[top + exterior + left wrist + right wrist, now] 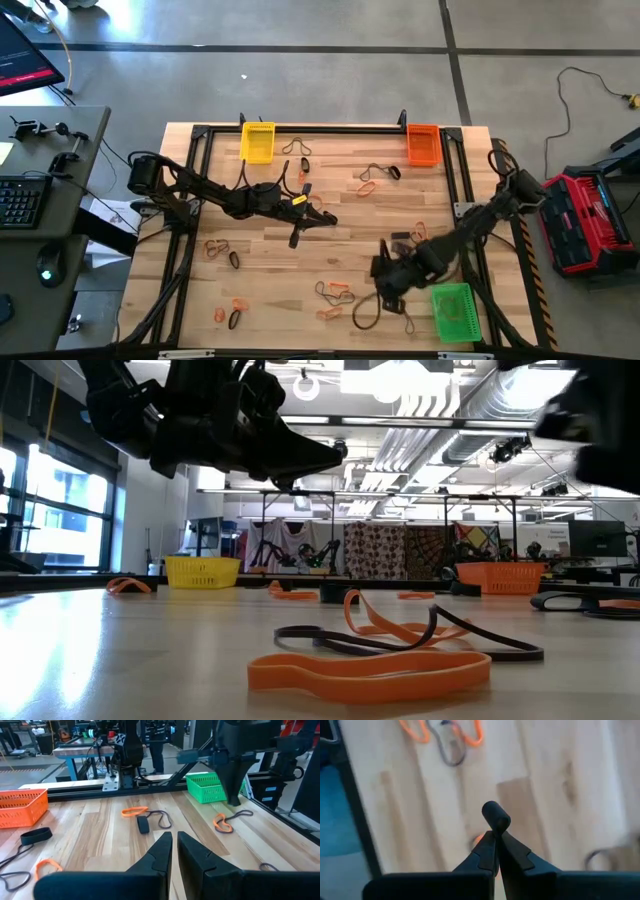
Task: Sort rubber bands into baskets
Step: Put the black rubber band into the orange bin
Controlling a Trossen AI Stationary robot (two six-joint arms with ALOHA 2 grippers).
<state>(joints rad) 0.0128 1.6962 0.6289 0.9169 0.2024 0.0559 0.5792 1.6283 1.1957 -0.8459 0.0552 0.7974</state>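
Reaching over the middle of the pale wooden bench (330,255), the left gripper (296,238) hovers with its fingers nearly closed on nothing, a narrow gap between them. Behind it, the yellow plastic mesh basket (257,142) stands at the far edge, the orange mesh basket (423,144) further right. Small orange and black rubber bands (335,291) lie scattered across the bench. To the right, the right gripper (495,837) pinches a small black rubber band (496,816) between shut fingers, just beside the green mesh basket (452,311) at the near edge.
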